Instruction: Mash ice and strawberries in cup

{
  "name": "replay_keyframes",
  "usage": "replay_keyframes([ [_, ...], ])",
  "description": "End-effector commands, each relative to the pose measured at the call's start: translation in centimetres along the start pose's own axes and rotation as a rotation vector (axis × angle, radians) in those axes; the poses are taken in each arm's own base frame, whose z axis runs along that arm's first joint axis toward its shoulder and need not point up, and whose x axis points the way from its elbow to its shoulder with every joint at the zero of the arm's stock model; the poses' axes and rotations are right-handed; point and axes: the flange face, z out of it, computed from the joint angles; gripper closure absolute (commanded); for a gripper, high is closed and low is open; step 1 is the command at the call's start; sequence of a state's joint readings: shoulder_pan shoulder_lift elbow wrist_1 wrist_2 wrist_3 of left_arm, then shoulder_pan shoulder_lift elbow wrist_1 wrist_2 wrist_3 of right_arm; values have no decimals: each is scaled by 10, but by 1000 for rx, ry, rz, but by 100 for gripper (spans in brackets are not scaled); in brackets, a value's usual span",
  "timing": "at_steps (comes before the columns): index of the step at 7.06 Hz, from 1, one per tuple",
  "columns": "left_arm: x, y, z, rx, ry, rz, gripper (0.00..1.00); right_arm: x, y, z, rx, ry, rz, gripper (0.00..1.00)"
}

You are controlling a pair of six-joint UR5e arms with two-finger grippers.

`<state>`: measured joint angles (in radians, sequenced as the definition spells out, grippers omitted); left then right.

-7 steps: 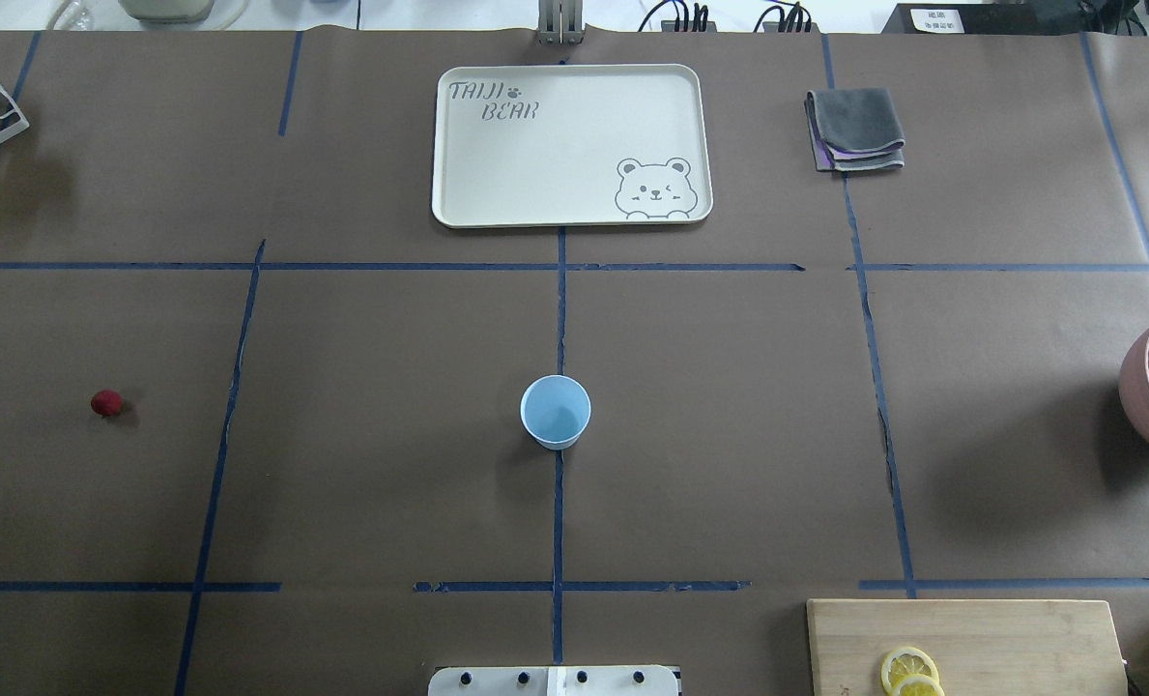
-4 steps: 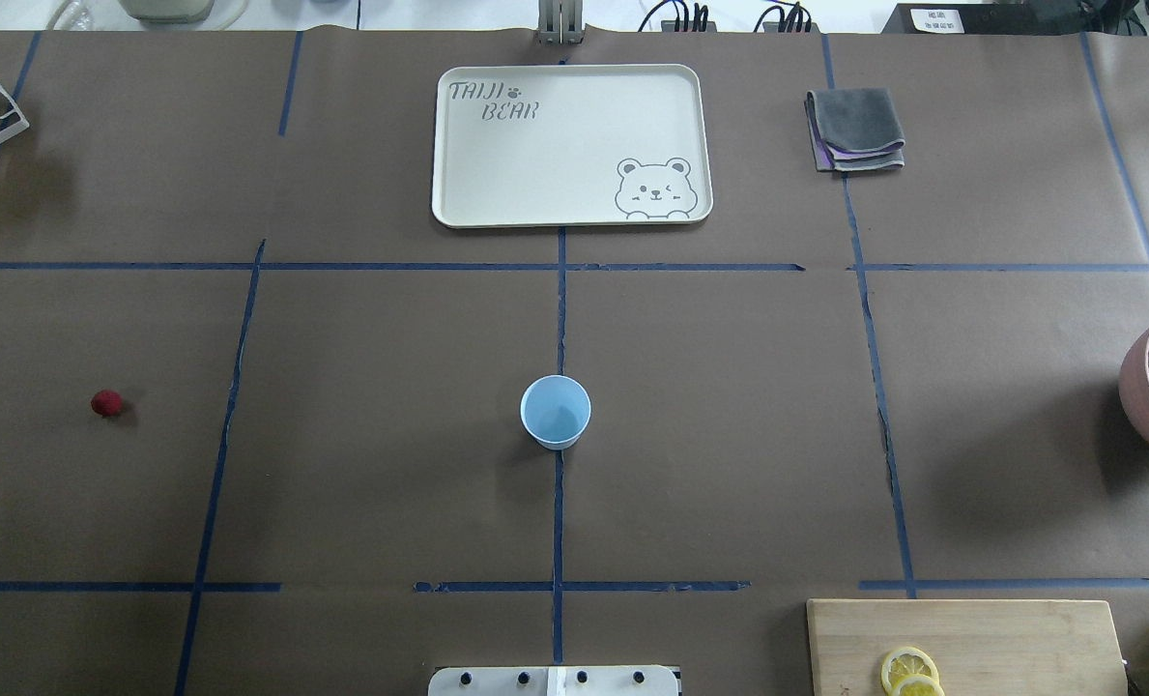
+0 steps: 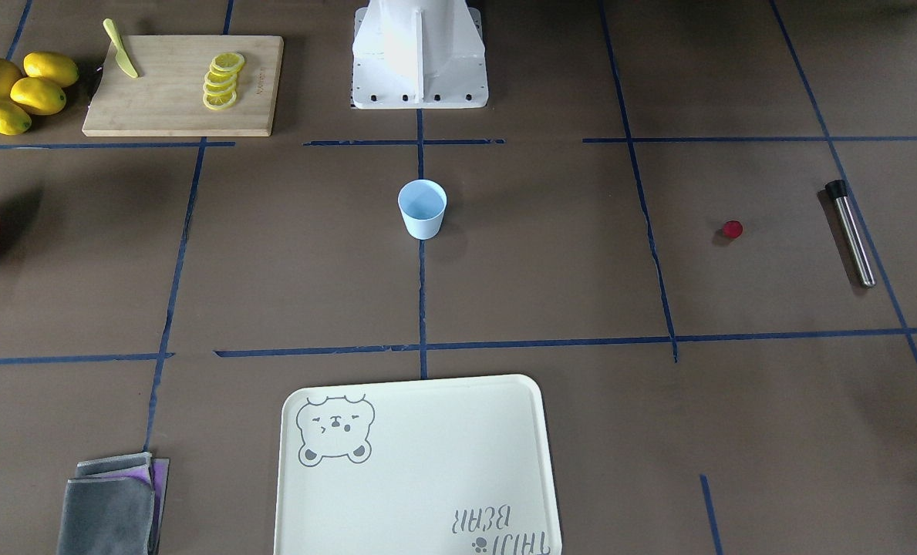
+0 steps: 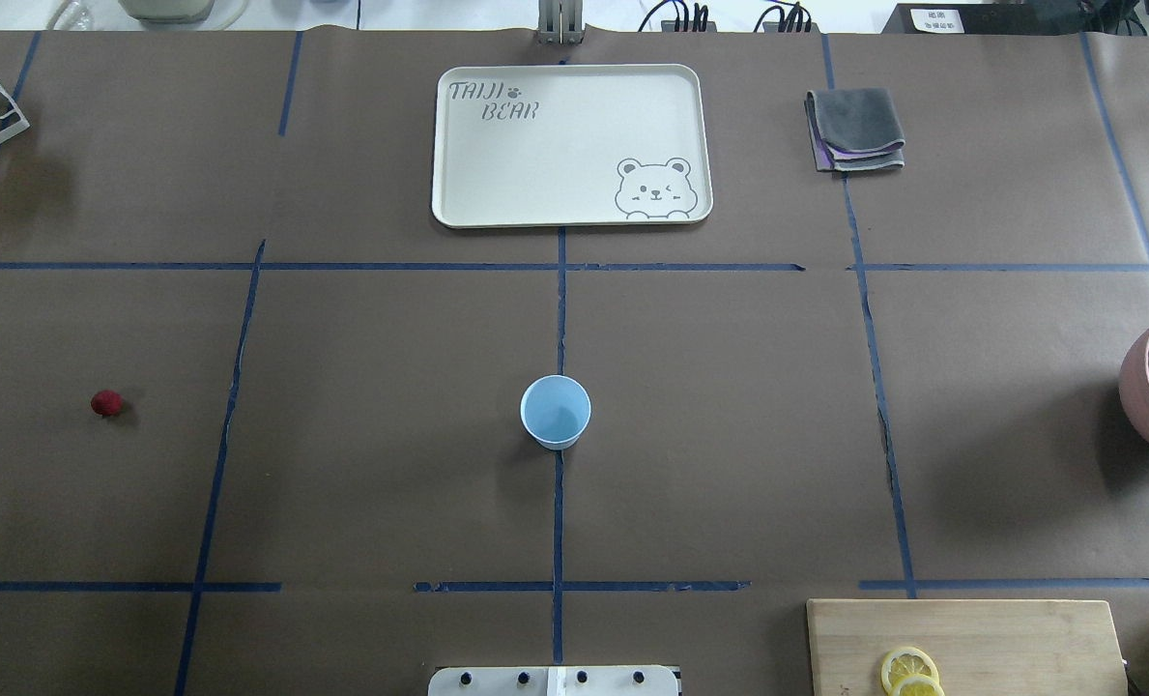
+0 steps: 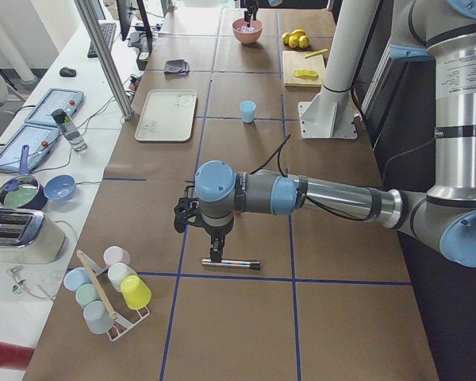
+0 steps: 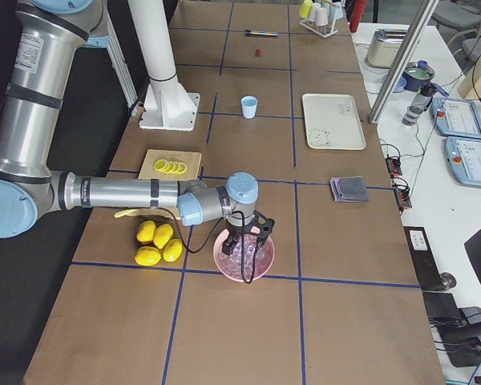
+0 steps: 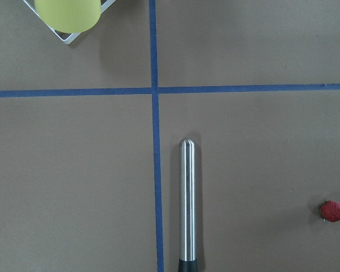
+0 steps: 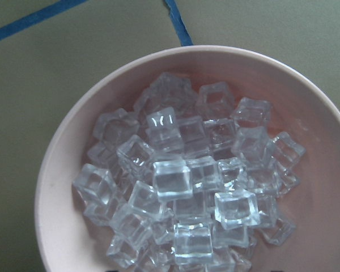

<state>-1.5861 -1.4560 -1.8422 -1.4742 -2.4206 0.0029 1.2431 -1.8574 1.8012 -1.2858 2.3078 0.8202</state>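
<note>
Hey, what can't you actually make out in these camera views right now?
Left gripper: only small in the exterior left view; open or shut unclear.
Right gripper: only in the exterior right view, over the pink bowl; same doubt.
Metal muddler: its dark end cut off by the left wrist view's bottom edge.

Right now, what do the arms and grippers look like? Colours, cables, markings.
The left arm and right arm have silver-grey tubes, pale-blue joint caps and a loose black cable near the wrist. The left gripper and right gripper are black. Small lettering marks the left arm's upper link.
</note>
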Motion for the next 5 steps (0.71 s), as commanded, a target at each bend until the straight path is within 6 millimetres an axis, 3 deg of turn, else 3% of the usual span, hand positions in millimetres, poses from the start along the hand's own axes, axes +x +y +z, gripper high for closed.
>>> replay_keyframes([
  [1,-1,2,1,-3,0,-3,0,-3,0,9,-15,11,1,9],
  [5,-2,3,2,-4,0,-5,0,-9,-6,17,-18,22,15,12],
])
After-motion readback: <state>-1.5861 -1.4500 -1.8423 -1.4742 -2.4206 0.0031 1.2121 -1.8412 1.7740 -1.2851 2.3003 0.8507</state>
